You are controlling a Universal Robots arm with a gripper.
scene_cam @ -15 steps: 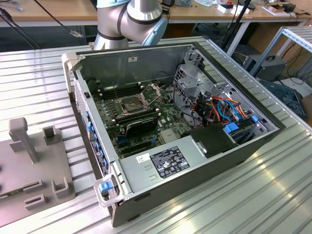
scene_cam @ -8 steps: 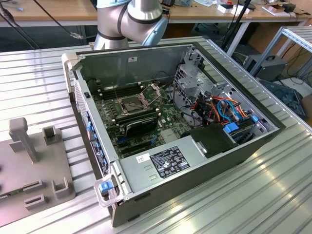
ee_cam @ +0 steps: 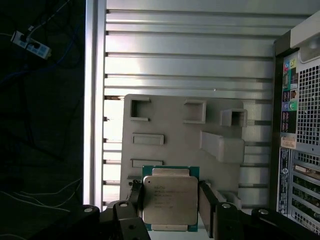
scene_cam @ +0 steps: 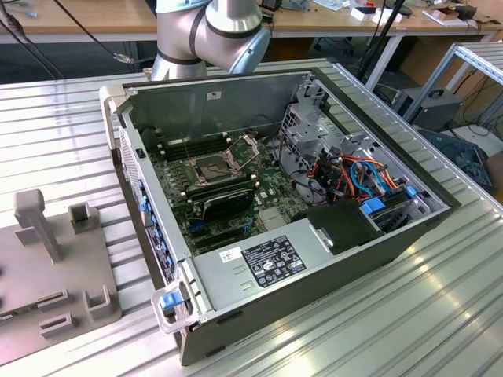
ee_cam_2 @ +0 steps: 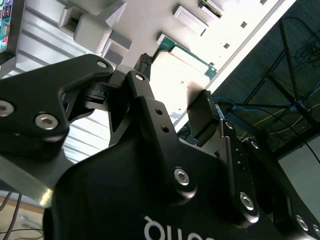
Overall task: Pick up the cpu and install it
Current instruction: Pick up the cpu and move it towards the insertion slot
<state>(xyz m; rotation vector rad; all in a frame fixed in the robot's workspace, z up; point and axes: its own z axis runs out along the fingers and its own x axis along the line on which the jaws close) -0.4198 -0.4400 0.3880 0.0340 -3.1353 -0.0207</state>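
Between my fingertips: cpu [ee_cam: 170,200] held above the grey holder plate [ee_cam: 175,125] | end effector [ee_cam: 170,202] part open, pads flanking opposite edges, gripping | table [ee_cam: 190,60] beyond.

Ribbed metal table [scene_cam: 409,314], wooden desks [scene_cam: 78,16] behind
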